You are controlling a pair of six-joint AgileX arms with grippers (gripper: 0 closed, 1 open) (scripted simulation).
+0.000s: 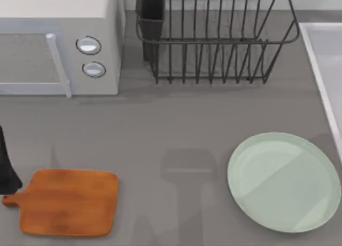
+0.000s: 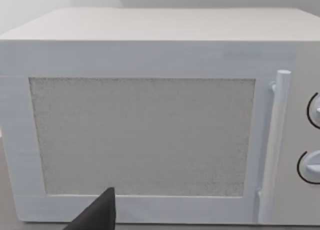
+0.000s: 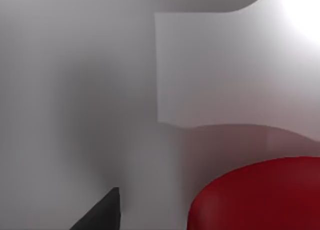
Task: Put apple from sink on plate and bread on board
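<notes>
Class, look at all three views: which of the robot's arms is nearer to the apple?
The right. Its wrist view has the apple looming close inside the pale sink. The left arm sits at the table's left edge, facing the microwave.

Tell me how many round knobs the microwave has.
2. Both sit on the microwave front, right of its door handle: one knob above the other knob. Left wrist view cuts both at its edge.
</notes>
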